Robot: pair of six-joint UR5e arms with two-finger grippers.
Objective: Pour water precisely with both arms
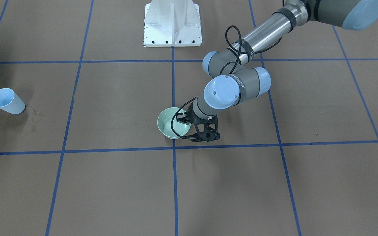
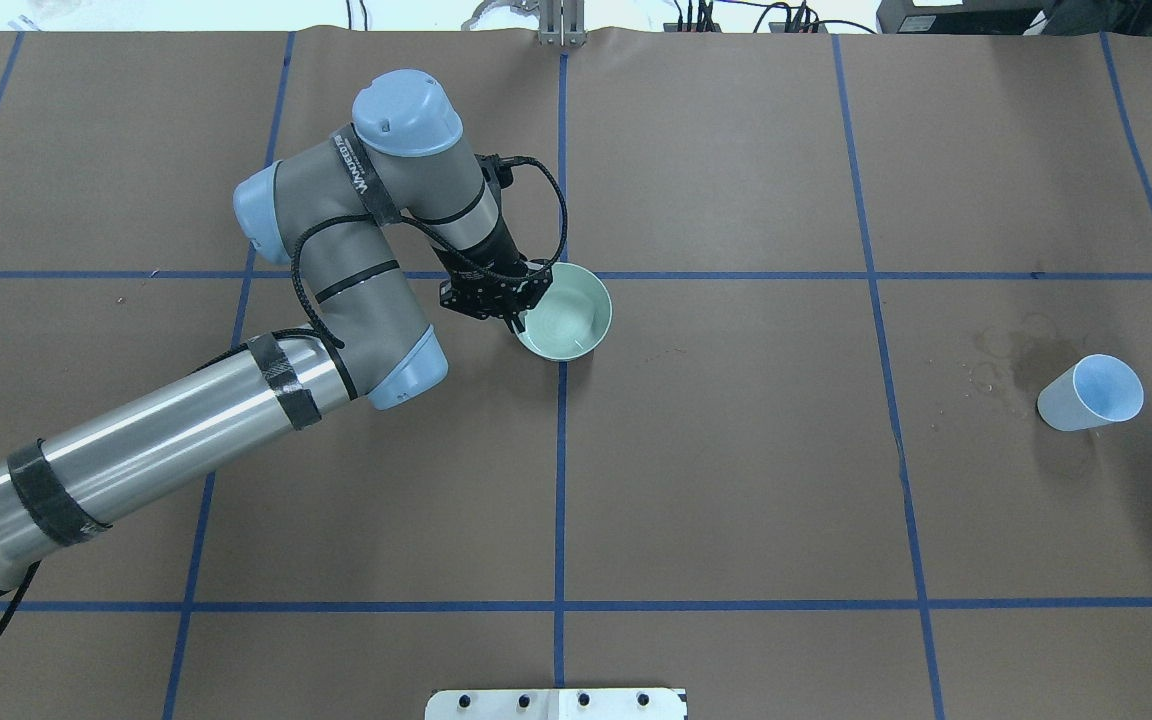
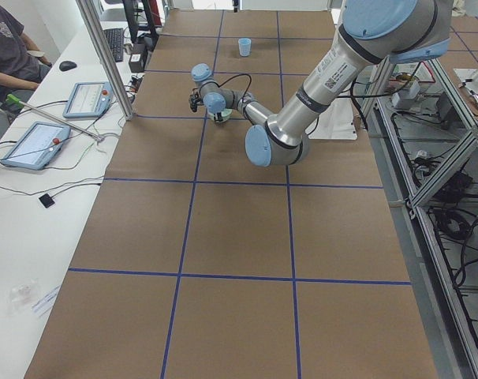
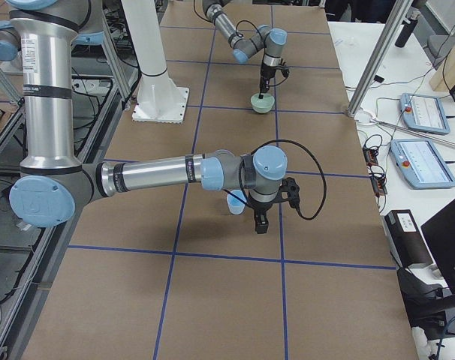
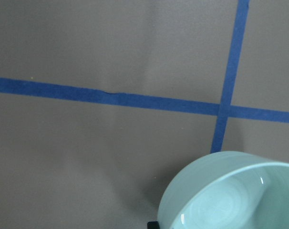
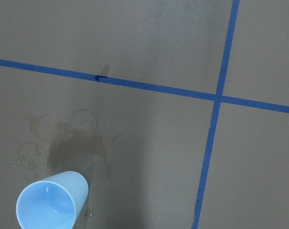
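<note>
Underfoot, so to speak, the desk (image 2: 736, 450) is covered in brown paper, and blue tape lines (image 2: 561, 480) divide it into large squares. A white pedestal (image 1: 172, 23) is bolted at the robot's edge.

Near the middle, beside a tape crossing, stands a pale green bowl (image 2: 586, 300). The left arm (image 2: 136, 460) reaches over to it, and the left fingers (image 2: 508, 305) are closed narrowly on the bowl's rim, one inside the wall and one outside. White glints sit on the bowl's inner wall; whether liquid lies in it cannot be told.

Well apart, toward the robot's right, a light blue cup (image 2: 1091, 392) stands upright. The water (image 1: 35, 113) shows as small glossy beads on the paper just beside the cup, over a darker damp stain with ring marks (image 6: 73, 143).

The right arm (image 4: 152, 174) stretches low over the desk, and the right fingers (image 4: 262, 222) point down near the cup. How wide they stand cannot be told.

Along the far side runs a white side table (image 3: 34, 229) carrying teach pendants (image 3: 34, 144) and cables, behind aluminium posts (image 3: 105, 55). A seated person (image 3: 6, 47) is at its end.
</note>
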